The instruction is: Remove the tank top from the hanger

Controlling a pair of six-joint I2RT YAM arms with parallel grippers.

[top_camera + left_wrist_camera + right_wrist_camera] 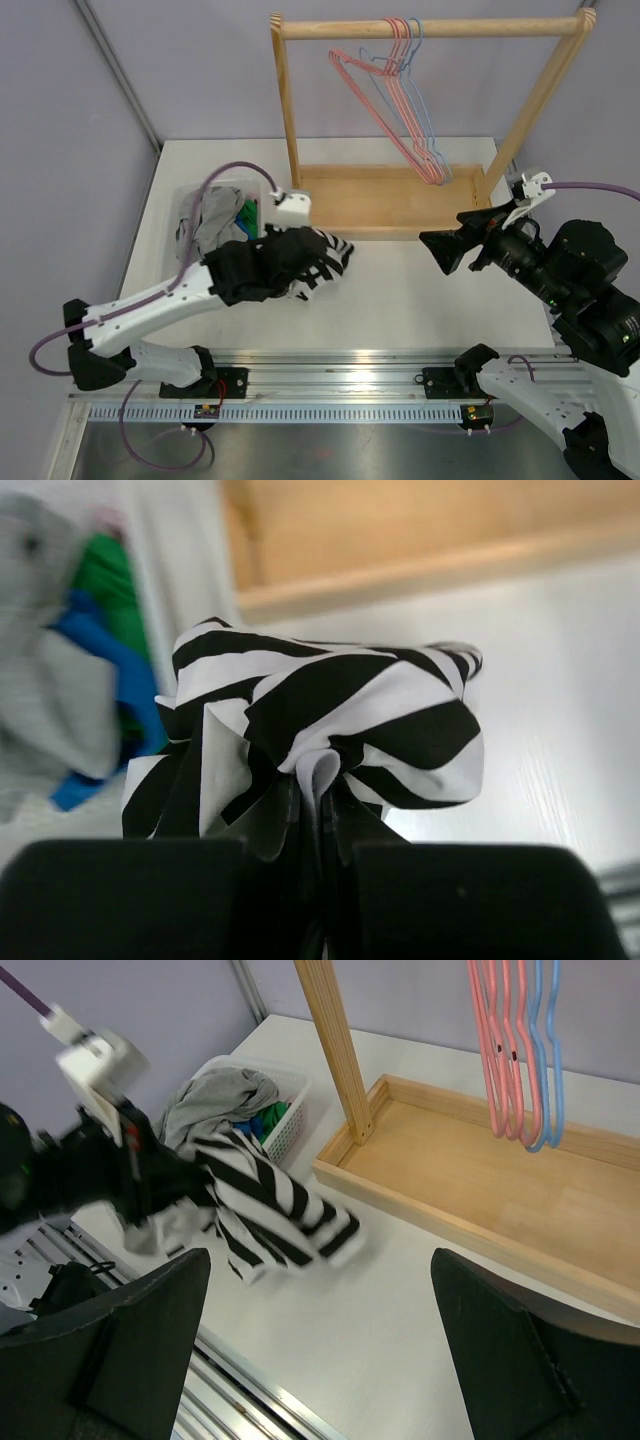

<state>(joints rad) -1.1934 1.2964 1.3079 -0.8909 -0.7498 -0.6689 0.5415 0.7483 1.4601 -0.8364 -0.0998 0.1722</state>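
The black-and-white striped tank top (322, 262) hangs bunched from my left gripper (300, 262), which is shut on it well above the white table, left of centre. In the left wrist view the fabric (320, 720) is pinched between my closed fingers (318, 815). It also shows in the right wrist view (270, 1205). Several empty pink and blue hangers (405, 100) hang from the wooden rack's top bar. My right gripper (448, 250) is open and empty, held above the table to the right; its fingers (150, 1330) stand wide apart.
The wooden rack's tray base (390, 200) lies at the back of the table. A white basket (195, 205) of grey, green and blue clothes stands at the back left. A metal rail (330, 380) runs along the near edge.
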